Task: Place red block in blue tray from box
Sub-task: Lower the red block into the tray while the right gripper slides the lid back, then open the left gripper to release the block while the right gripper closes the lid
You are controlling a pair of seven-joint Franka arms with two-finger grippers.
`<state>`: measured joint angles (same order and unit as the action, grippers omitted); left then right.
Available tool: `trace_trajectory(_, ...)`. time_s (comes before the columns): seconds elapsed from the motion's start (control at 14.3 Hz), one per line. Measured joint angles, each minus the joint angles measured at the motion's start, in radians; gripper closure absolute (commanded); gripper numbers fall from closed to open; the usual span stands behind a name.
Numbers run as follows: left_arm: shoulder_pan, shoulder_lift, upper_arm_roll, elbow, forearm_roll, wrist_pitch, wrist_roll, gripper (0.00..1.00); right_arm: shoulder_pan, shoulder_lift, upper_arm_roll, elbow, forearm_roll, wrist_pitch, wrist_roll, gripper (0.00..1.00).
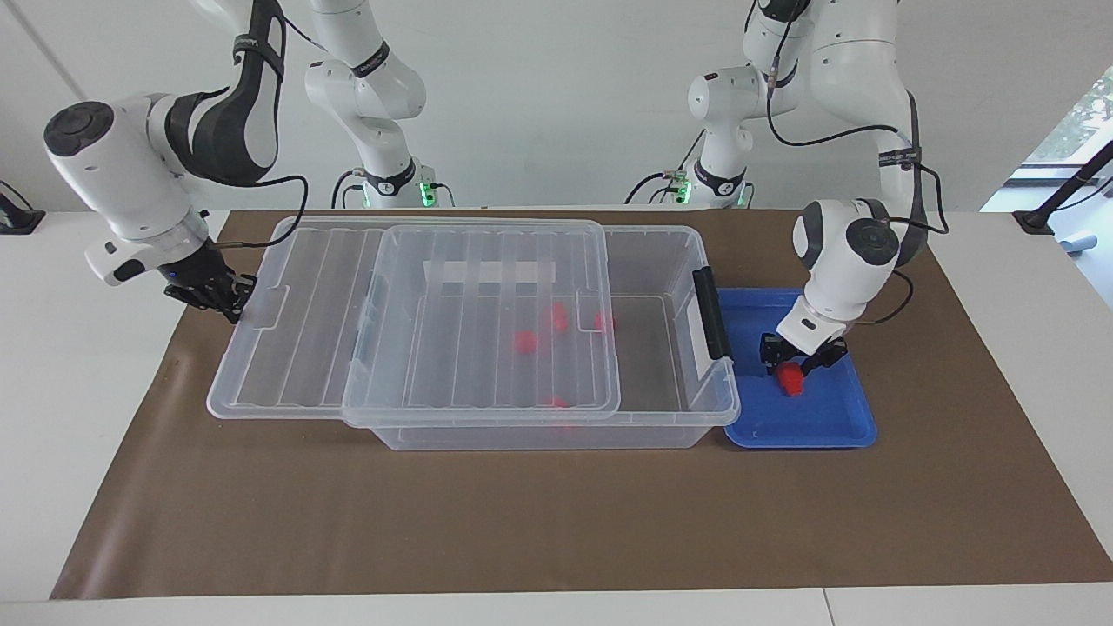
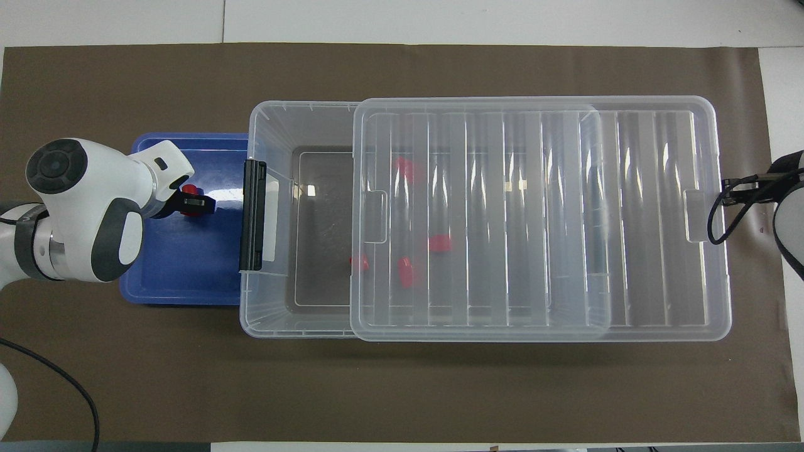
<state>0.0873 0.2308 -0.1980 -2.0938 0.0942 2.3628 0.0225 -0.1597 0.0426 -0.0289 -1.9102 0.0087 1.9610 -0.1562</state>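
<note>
Small bright red oblong block (image 1: 789, 379): set down in shallow bright blue plastic tray (image 1: 835, 426), between the parted fingers of the left gripper (image 1: 800, 356), seemingly released. Judged light, rigid, smooth-sided; best pinched across the short flat faces. Right gripper (image 1: 228, 300): clenched at the edge of the ribbed clear lid (image 1: 417, 330) on the large clear plastic box (image 1: 661, 409).

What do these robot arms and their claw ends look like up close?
Both arms are glossy white, built of rounded segments with dark grey panels and round dark caps at the joints. Thin black cables loop along them. The left gripper and right gripper are small black two-finger claws on white wrists. Green lights glow at both bases.
</note>
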Motion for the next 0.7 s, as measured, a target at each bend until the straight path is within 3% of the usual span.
trace_trajectory(0.35,0.000,-0.073,0.000,0.010,0.000,-0.025,0.000,0.00,0.074,0.000,0.008,0.000,0.001,0.000,0.112,1.00)
trace_trajectory(0.7,0.000,-0.211,0.000,0.072,0.000,-0.248,0.000,0.00,0.164,-0.001,0.010,0.000,0.002,0.001,0.250,1.00)
